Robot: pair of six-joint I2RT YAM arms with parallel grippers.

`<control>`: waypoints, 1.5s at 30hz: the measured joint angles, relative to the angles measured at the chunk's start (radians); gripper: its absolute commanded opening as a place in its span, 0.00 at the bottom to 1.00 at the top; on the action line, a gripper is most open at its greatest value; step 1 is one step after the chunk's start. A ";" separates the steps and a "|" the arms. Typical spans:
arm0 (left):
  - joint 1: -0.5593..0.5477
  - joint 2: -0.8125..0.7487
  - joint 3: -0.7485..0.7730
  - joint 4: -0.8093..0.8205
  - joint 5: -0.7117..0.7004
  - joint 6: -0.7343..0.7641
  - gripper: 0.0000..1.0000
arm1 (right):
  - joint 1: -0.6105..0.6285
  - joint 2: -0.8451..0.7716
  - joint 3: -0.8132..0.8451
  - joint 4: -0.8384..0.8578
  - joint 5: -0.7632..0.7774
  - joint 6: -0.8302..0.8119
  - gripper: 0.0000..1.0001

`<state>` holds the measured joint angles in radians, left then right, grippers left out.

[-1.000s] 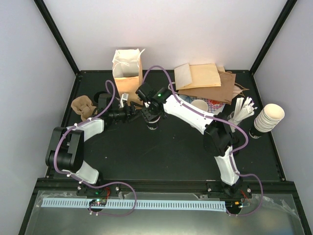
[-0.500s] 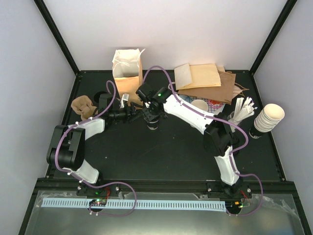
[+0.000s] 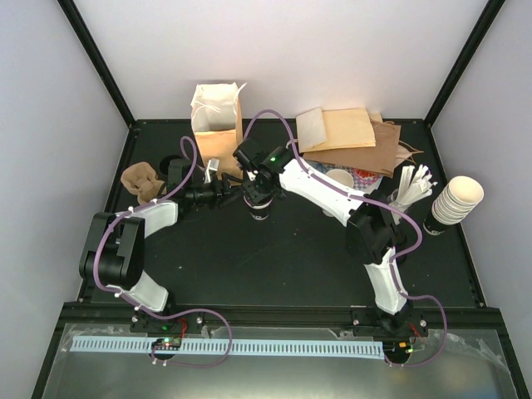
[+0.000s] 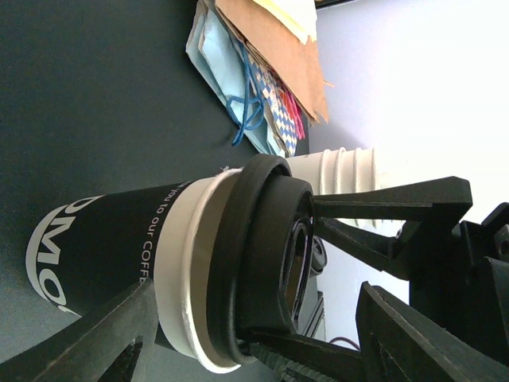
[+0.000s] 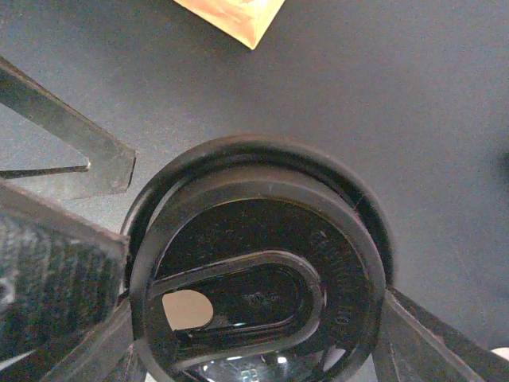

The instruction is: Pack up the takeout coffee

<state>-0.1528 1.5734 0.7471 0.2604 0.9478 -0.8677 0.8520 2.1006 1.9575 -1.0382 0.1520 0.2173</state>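
The takeout coffee is seen upright on the table, just in front of the standing brown paper bag. Its black lid is clasped from above by the right gripper, while the left gripper is spread open around the cup from the side. If it is lifted by the lid alone, the lid may be pulled off and the coffee spilled. The crowded fingers may also be knocked together.

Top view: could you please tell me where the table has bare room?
Bare: the table between left arm and right arm, nearer than the takeout coffee. Crowded: far edge, with standing bag, flat bags, cup stack, pulp tray.
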 measured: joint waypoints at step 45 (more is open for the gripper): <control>-0.006 0.079 -0.030 0.147 0.049 -0.095 0.68 | -0.019 0.001 0.025 -0.038 -0.077 -0.010 0.68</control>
<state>-0.1593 1.6520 0.7170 0.4076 0.9970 -0.9630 0.8333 2.1017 1.9823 -1.0763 0.0753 0.2070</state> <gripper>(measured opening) 0.684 0.716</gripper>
